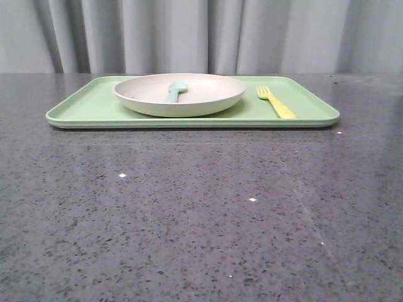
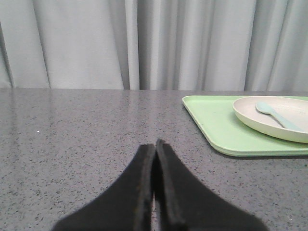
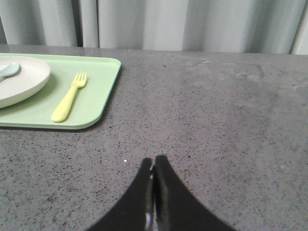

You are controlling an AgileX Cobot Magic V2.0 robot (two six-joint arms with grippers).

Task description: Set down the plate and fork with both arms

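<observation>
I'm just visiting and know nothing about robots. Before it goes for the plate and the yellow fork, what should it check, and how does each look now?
1. Plate sits on the green tray: ok.
2. Plate empty: not ok, a pale blue utensil lies in it.
3. Fork lies free on the tray, apart from the plate: ok.
4. Left gripper open for grasping: not ok, jaws shut.
5. Right gripper open: not ok, jaws shut.
6. Both grippers hold nothing: ok.

the closed right claw (image 3: 153, 166) hovers over the table (image 3: 216, 120), fork (image 3: 69, 98) on the tray (image 3: 103, 91).
</observation>
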